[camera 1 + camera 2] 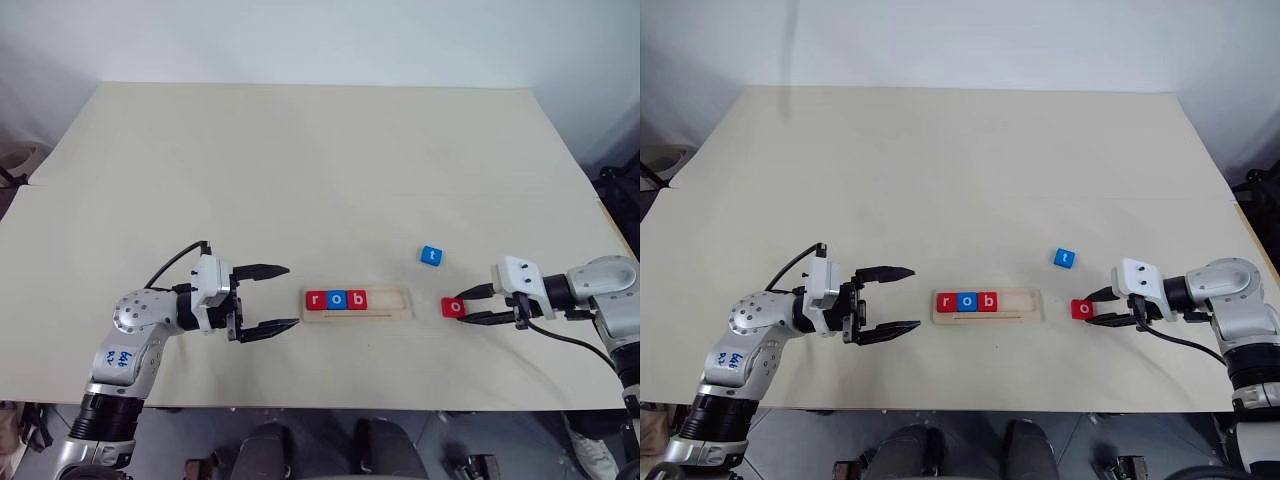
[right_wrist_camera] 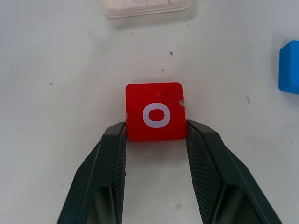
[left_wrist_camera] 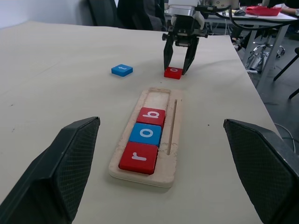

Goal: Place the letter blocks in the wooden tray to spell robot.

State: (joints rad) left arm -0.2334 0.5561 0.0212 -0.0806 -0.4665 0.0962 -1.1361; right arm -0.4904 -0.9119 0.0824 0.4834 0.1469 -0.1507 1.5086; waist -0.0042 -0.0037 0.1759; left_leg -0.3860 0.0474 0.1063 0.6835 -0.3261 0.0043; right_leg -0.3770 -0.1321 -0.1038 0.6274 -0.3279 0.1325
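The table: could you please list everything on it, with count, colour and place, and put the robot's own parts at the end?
Table: one, pale beige, bears everything below.
Wooden tray: one, pale wood, near the front edge, between the two grippers.
Blocks in the tray: three, red r, blue o, red b, side by side at the tray's left end; the right part of the slot is empty.
Red o block: one, on the table just right of the tray, between the right gripper's fingertips.
Blue t block: one, loose on the table, behind the red o block.
Left gripper: black fingers, open, left of the tray, holding nothing.
Right gripper: black fingers, closed on the red o block's two sides.
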